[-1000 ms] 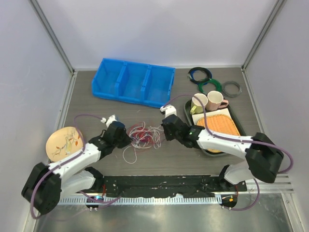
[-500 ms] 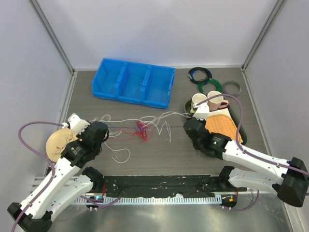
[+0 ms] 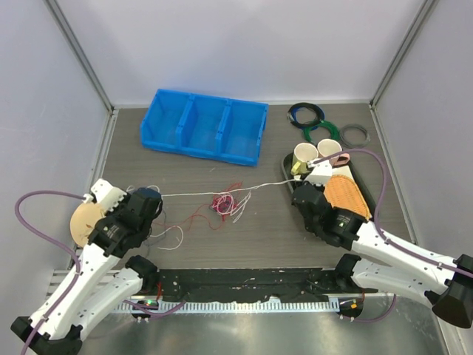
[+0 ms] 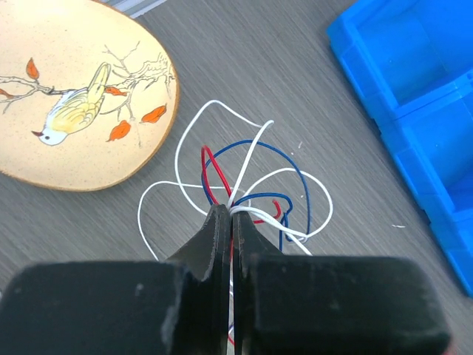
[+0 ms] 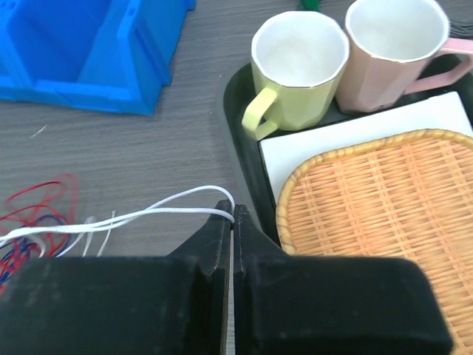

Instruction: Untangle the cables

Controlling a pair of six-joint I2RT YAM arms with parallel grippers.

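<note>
Nearest to me, the left pincer (image 4: 230,211) is clamped tight on the cables (image 4: 255,177). White, red and dark blue strands all pass between its closed jaws, and their loose loops fan out on the worktop (image 3: 259,237) just beside the bird-painted plate (image 4: 74,96). I judge this grip to be an anchor, holding one end of the bundle fast.

On the other side, the right pincer (image 5: 233,211) is likewise fully closed, pinching the white strand (image 5: 148,214) alone, close to the rim of the black tray (image 5: 244,148). Behind it the tray carries a wicker basket (image 5: 369,200), a yellow-green mug (image 5: 299,55) and a pink mug (image 5: 395,44). None of these touches the wire.

Between the two pincers, the top view shows the white strand drawn almost straight across the worktop. The knot (image 3: 225,201) of red and white loops hangs from it about midway, well apart from either arm. I read this spread as deliberate: tension along one wire to draw it out of the knot. The red loops are not yet free.

Farthest off, the blue bin (image 3: 203,126) and the coiled rings (image 3: 307,113) lie untouched.
</note>
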